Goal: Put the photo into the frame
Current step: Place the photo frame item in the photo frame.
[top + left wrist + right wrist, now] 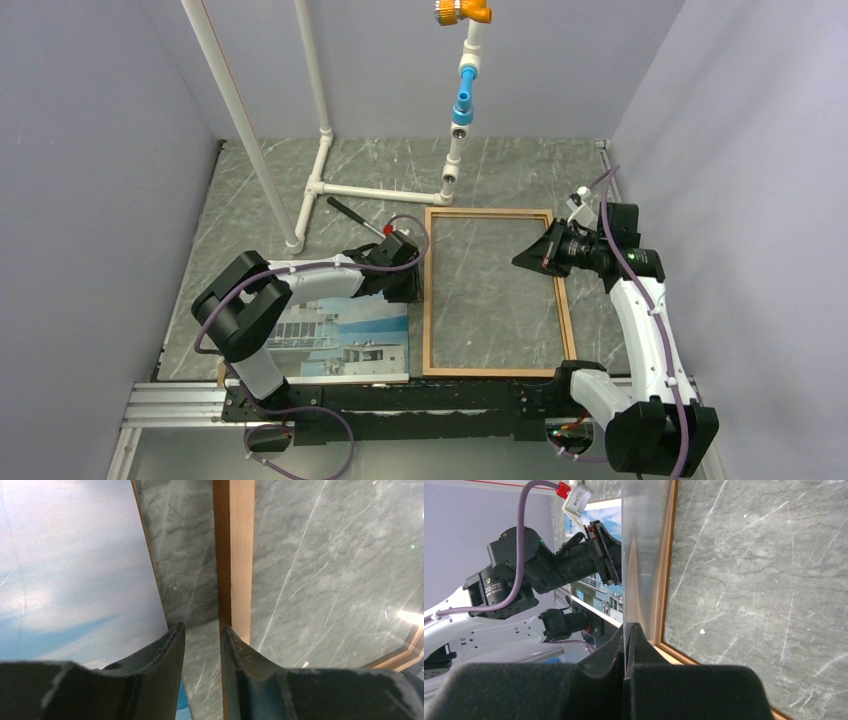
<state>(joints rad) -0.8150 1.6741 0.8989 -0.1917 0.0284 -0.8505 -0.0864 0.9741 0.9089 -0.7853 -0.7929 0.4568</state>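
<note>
Grey marbled table (500, 170); frame (428, 300) flat on it, centre-right; clear pane (644, 555) tilted up at its right rail; photo (350, 340) flat, picture up, just left of frame; right gripper (628, 626) clamped on pane edge; left gripper (202, 627) fingers apart over photo-frame gap, holding nothing.

Thin frame (428, 300) of orange-brown wood, a tall rectangle. Lies flat about the middle of the table (500, 175), with one short rail close to the near edge and the long rails running toward the far edge. Shows bare grey table through its open middle.

Big shiny photo (345, 345) of a white building under blue sky. Lies flat, picture side up, by the near left corner. Partly hidden. Sits just beside the frame's left rail, not touching, with a thin strip of table between.
</note>
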